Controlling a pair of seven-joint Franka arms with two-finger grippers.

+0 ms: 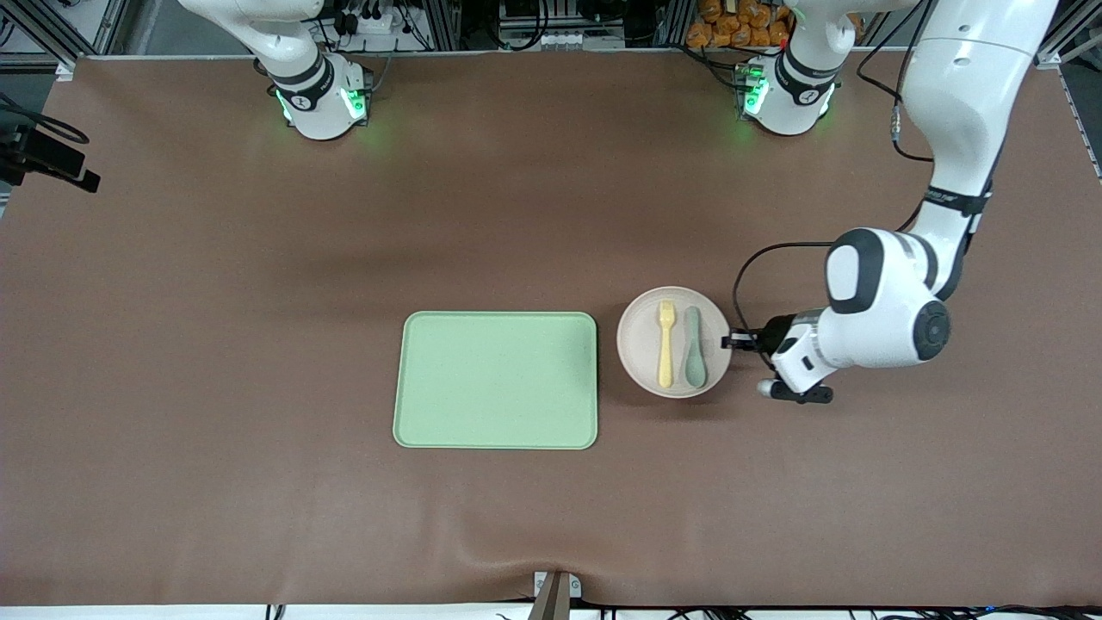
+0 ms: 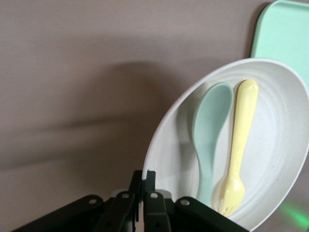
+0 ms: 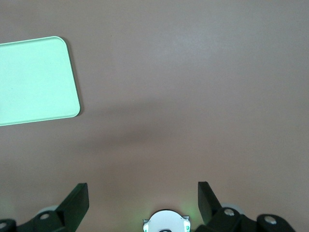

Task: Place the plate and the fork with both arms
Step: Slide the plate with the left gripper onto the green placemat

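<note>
Tray [image 1: 496, 380] lies beside plate [image 1: 640, 344], rim pinched by left claw [image 1: 734, 339]; right claw [image 3: 143, 203] gapes.

High front camera facing both bases; left wrist view close above the table, right one high, sharing the tray [image 1: 495, 380]

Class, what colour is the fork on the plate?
Pale yellow fork; left wrist view shows it best.

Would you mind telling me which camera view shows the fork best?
The left wrist view: the fork fills much of the picture, lying in the plate beside the spoon. The front view shows it whole but small. The right wrist view misses it entirely.
</note>
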